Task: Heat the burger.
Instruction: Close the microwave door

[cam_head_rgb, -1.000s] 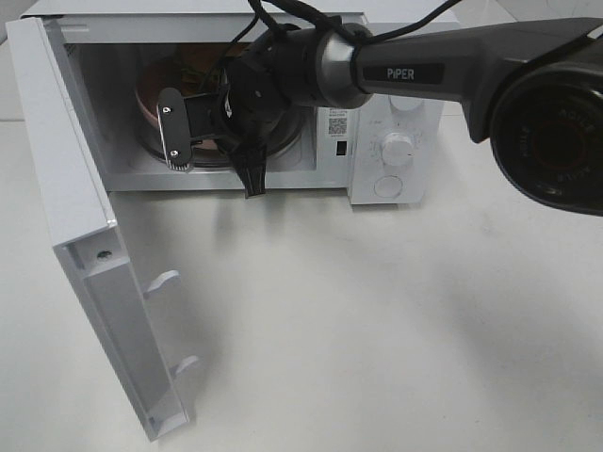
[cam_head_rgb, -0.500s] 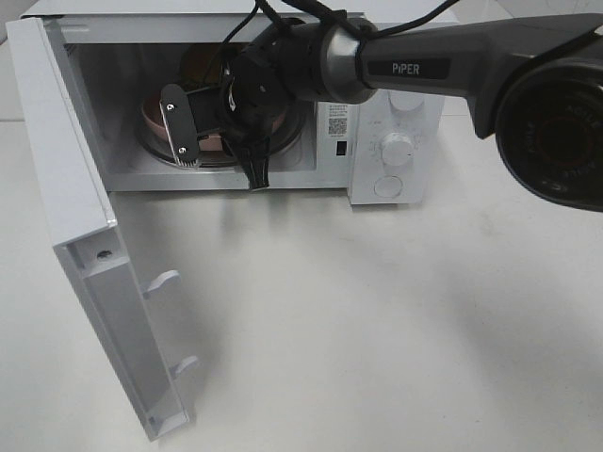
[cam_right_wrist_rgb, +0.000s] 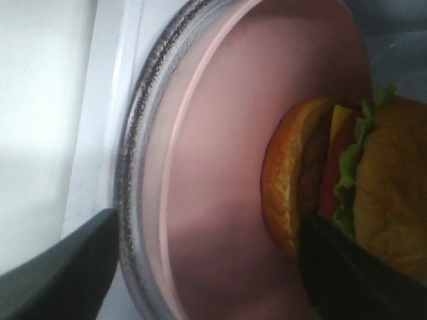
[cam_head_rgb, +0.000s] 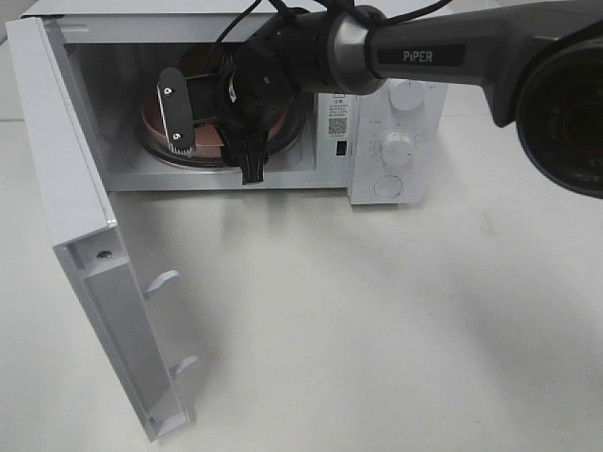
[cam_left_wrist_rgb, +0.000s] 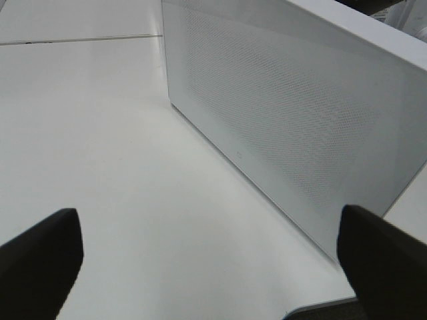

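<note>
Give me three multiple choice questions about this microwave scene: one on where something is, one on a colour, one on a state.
1. Where is the burger?
A on the floor
B on the plate inside the microwave
C on top of the microwave

2. What colour is the plate?
A blue
B green
C pink

3. How is the microwave's door?
A wide open
B shut
C removed

Answers:
1 B, the right wrist view shows it resting on the plate over the glass turntable.
2 C, its rim and face are pink.
3 A, it swings out to the side, leaving the cavity exposed.
</note>
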